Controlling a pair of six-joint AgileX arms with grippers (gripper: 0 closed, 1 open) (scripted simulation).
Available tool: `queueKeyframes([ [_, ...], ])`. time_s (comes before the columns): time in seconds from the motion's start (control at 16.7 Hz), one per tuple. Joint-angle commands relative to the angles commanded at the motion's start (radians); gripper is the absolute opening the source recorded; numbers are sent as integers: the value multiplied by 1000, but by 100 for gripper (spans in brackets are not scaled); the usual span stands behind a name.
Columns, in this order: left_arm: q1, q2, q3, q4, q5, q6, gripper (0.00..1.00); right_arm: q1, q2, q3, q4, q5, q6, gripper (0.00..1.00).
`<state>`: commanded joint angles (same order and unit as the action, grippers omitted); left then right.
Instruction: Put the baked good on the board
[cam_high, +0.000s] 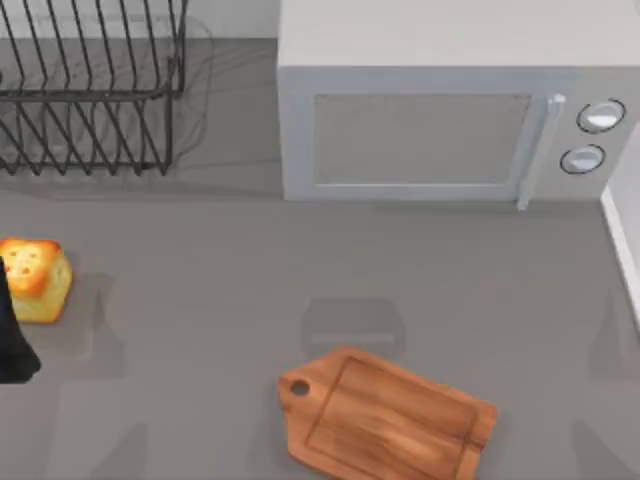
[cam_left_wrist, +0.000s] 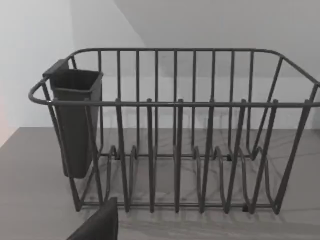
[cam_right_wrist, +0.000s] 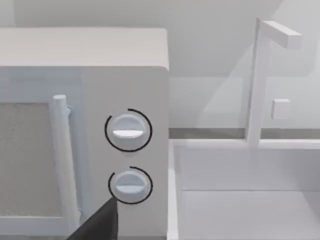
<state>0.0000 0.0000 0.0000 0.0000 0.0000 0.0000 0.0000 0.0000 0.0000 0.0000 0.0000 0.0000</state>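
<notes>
Top view is showing the baked good (cam_high: 36, 279) sitting on the grey worktop (cam_high: 200, 300) at the far left edge, upright, golden-yellow sides with an orange-brown speckled crust on top. A dark part of the left arm (cam_high: 14, 340) is poking in from the left edge, touching or overlapping the near-left side of the baked good — can't tell which from this angle. The board (cam_high: 385, 418) is lying flat near the bottom centre, well apart from the baked good, rotated so its holed handle is pointing toward the upper left; nothing is resting on it. A white microwave (cam_high: 450, 110) is standing at the back, centre to right, door shut, two round dials (cam_high: 592, 135) on its right side. A black wire dish rack (cam_high: 85, 90) is sitting at the back left. Left wrist view is facing the dish rack (cam_left_wrist: 175, 130) head on, with a dark cutlery cup (cam_left_wrist: 75, 120) hanging on one end of it; a dark finger (cam_left_wrist: 100, 225) of the left end effector is showing at the frame edge — can't tell whether it is open or closed. Right wrist view is looking at the microwave (cam_right_wrist: 85, 125) dial side, its two dials (cam_right_wrist: 128, 130) and the door handle (cam_right_wrist: 62, 160), with a white sink basin and tap (cam_right_wrist: 260, 85) beside it; a dark finger (cam_right_wrist: 100, 225) of the right end effector is showing too, and its state can't be told either.
</notes>
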Motion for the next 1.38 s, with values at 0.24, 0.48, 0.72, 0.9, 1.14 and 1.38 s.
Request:
queueKeyframes([
  [0.24,3,32,31,-24,-3,3,100,0,0,0,0,0,0,100],
  [0.48,13,222,212,-154,-9,17,100,0,0,0,0,0,0,100],
  [0.72,19,580,491,-360,-11,41,100,0,0,0,0,0,0,100],
  [0.9,21,932,715,-541,-8,62,100,0,0,0,0,0,0,100],
  [1.14,19,1391,994,-774,-2,92,100,0,0,0,0,0,0,100],
  [1.38,17,1718,1226,-953,1,118,100,0,0,0,0,0,0,100],
])
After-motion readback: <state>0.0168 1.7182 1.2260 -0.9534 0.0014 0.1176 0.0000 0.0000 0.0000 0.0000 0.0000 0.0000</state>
